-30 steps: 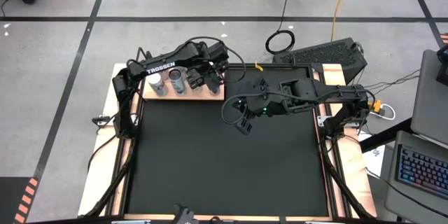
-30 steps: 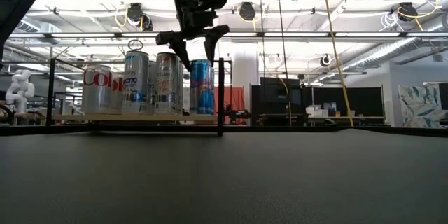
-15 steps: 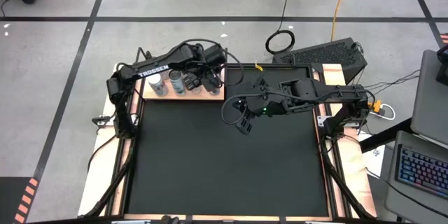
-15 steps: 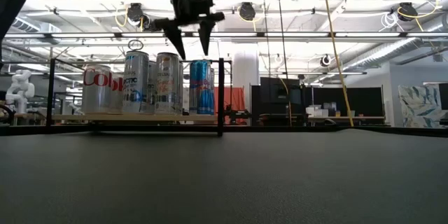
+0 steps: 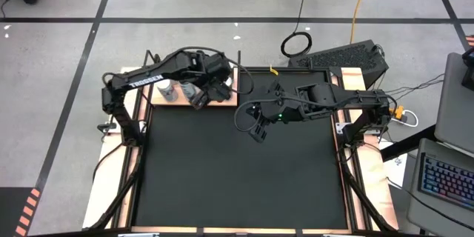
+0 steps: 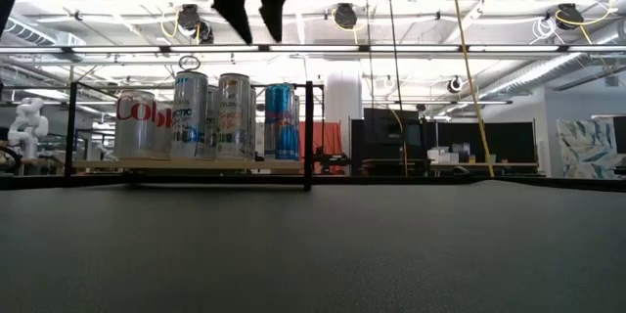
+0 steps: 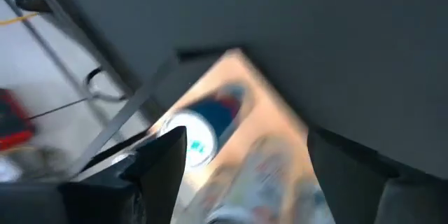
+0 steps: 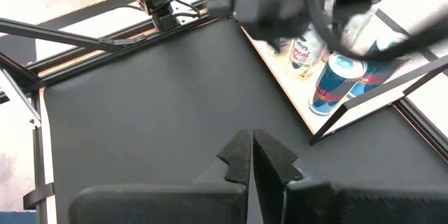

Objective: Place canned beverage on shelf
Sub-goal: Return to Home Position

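- high view: over the last second the left gripper [image 5: 198, 96] has drawn back from the right end of the shelf [image 5: 224, 99] toward its front edge, leaving the cans behind. placing looks done, with only the retreat left. its arm covers most of the shelf, and just one can [image 5: 169, 89] shows clearly. the right gripper [image 5: 258, 132] hangs over the mat [image 5: 237, 170], unmoved.
- low view: the left gripper has climbed from just above the blue can [image 6: 279, 122] to the picture's top, jaws spread and empty. the cans stand upright in a row on the shelf, the blue can at the right end beside a rod [image 6: 308, 137].
- left wrist view: badly blurred. the fingers [image 7: 164, 161] are wide apart, with the blue can's top and the board beyond them. the other cans are smears.
- right wrist view: the right gripper's jaws are pressed together on nothing. the left arm blurs across the shelf, hiding some cans.
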Controlling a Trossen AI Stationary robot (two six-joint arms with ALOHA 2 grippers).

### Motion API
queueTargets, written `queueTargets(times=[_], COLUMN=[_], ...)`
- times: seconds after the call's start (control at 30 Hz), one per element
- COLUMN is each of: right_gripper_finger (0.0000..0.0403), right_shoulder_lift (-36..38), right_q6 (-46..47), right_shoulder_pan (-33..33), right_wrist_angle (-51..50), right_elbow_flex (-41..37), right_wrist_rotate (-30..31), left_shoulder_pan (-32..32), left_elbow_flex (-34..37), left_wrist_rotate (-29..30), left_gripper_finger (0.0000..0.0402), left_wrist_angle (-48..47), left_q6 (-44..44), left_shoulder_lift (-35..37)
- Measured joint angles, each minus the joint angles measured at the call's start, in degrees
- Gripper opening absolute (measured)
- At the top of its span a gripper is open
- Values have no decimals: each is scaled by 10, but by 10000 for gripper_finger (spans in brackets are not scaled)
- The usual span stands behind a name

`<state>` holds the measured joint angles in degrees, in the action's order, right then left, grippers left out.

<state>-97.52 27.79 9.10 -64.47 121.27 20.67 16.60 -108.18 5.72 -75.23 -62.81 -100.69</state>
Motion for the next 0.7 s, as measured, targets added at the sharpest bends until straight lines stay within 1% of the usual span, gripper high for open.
queueTargets(times=[0.07, 0.13, 0.33, 0.43, 0.53, 0.6, 0.7], right_gripper_finger=[0, 0, 0, 0, 0, 0, 0], right_shoulder_lift=[0, 0, 0, 0, 0, 0, 0], right_q6=[0, 0, 0, -2, -24, -41, -70], right_shoulder_pan=[0, 0, 0, 0, -1, -1, -1], right_wrist_angle=[0, 0, 0, 0, -1, -1, -23], right_elbow_flex=[0, 0, 0, 0, 0, 0, 0], right_wrist_rotate=[0, 0, 0, 0, 0, 0, 0], left_shoulder_pan=[-3, -8, -32, -50, -67, -77, -95], left_elbow_flex=[0, 0, 0, 0, 0, 0, 0], left_wrist_rotate=[-55, -102, -213, -282, -356, -387, -404], left_gripper_finger=[283, 283, 283, 283, 283, 283, 283], left_wrist_angle=[2, 3, -7, -9, -10, -13, -21], left_q6=[53, 86, 203, 234, 236, 254, 301], left_shoulder_lift=[13, 26, 74, 102, 135, 155, 185])
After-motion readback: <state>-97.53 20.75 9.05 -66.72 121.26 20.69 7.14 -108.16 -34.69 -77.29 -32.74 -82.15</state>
